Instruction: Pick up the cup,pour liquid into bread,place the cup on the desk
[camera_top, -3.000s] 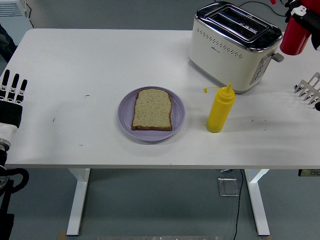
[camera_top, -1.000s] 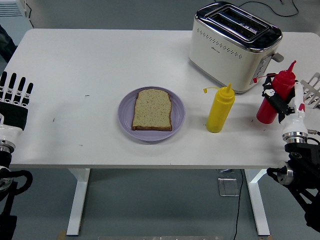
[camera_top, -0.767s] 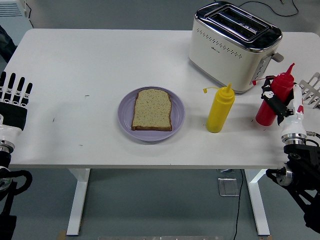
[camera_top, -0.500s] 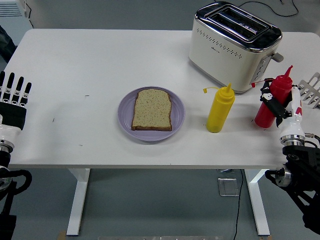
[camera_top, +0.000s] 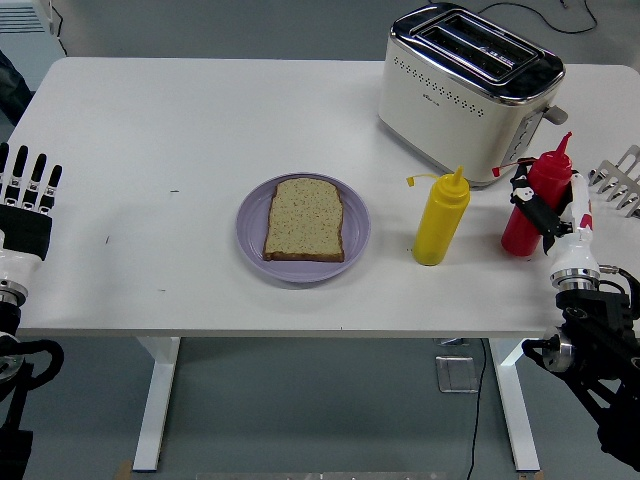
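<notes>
A slice of bread (camera_top: 304, 219) lies on a purple plate (camera_top: 357, 240) in the middle of the table. A yellow squeeze bottle (camera_top: 440, 219) stands to the plate's right. No cup is in view. My right hand (camera_top: 537, 207) is shut on a red squeeze bottle (camera_top: 518, 234), held nearly upright right of the yellow one, its base at or just above the tabletop. My left hand (camera_top: 28, 190) rests at the left edge with its fingers straight and holds nothing.
A cream and chrome toaster (camera_top: 468, 92) stands at the back right, close behind both bottles. A metal rack (camera_top: 618, 184) pokes in at the right edge. The white table (camera_top: 160, 130) is bare on its left half.
The red bottle came down from the top right corner in my right hand and has kept sliding left toward the yellow bottle. The left hand has barely moved.
</notes>
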